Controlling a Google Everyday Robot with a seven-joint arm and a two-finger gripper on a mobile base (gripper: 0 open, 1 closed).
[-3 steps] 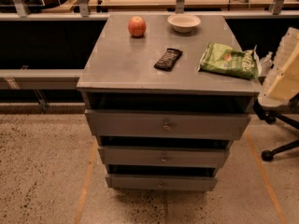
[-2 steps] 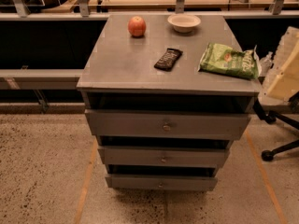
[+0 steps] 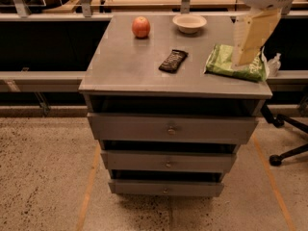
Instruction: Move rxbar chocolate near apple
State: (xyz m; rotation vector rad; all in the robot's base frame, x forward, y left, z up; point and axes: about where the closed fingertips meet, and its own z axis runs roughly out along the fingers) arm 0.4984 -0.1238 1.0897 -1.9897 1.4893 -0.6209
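The rxbar chocolate (image 3: 173,60), a small dark flat bar, lies on the grey cabinet top (image 3: 125,66) near its middle. The red-orange apple (image 3: 141,27) sits at the back left of the top, well apart from the bar. My gripper (image 3: 248,44) hangs from the arm at the upper right. It shows as a cream-coloured part above the green chip bag (image 3: 231,66), to the right of the bar and off it.
A shallow cream-white bowl (image 3: 189,23) stands at the back of the top, right of the apple. The cabinet has three drawers (image 3: 171,128) below. A chair base (image 3: 288,153) stands on the floor at right. A rail and desks run behind.
The arm has come in from the right edge and now hangs over the chip bag. The bar, apple and bowl have not moved.
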